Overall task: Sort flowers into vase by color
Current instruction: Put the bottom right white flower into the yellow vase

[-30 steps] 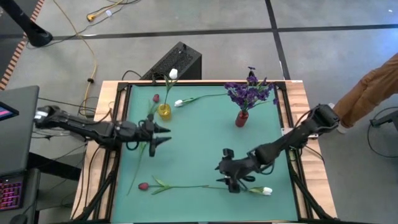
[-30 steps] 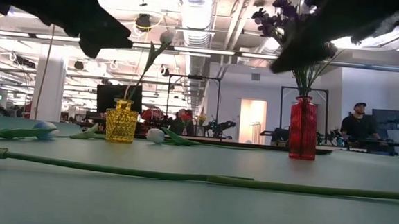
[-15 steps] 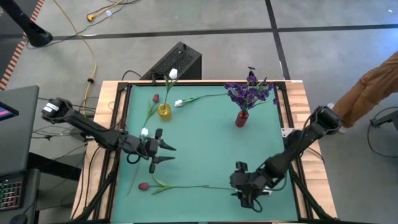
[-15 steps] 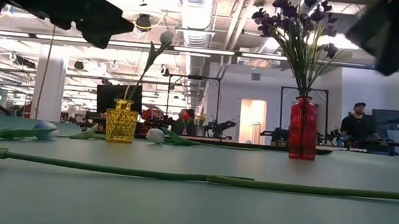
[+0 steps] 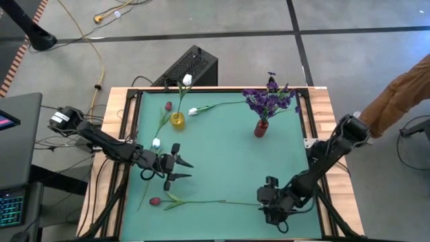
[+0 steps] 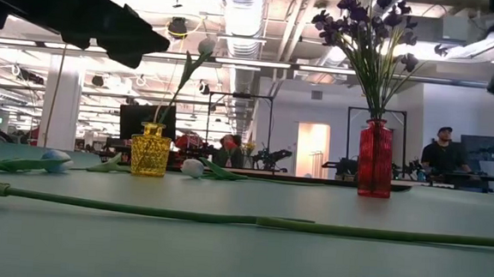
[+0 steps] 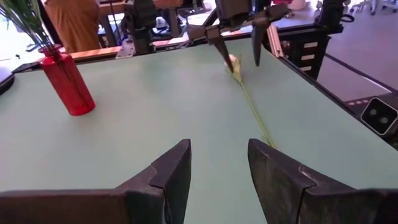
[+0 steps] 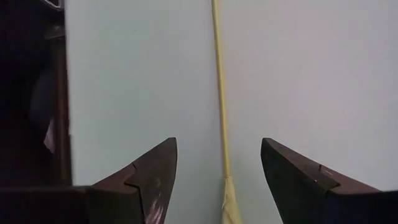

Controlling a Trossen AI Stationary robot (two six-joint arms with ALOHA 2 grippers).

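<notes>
A white tulip (image 7: pixel 234 63) lies near the table's near right corner, and its thin stem (image 8: pixel 219 93) runs leftward toward a dark red tulip (image 5: pixel 154 200). My right gripper (image 8: pixel 219 143) hovers over it, open, fingers pointing down on either side of the stem just behind the head. It hides that head in the high view. My left gripper (image 5: pixel 190 170) is open above the table's left half, pointing right. A yellow vase (image 5: pixel 177 119) holds a white tulip (image 5: pixel 187 79). The red vase (image 5: pixel 261 128) holds the purple spray (image 5: pixel 269 99).
A second white tulip (image 5: pixel 193 111) lies beside the yellow vase. Another dark red tulip (image 5: pixel 168 105) lies with its stem slanting toward the near left corner. A black box (image 5: pixel 191 66) sits beyond the far edge. A person in tan trousers (image 5: pixel 403 94) stands off the right side.
My right gripper has moved toward the near edge and right, along the lying stem, and now stands over the white tulip's head. My left gripper has moved toward the near edge and slightly right. No flower has shifted.
</notes>
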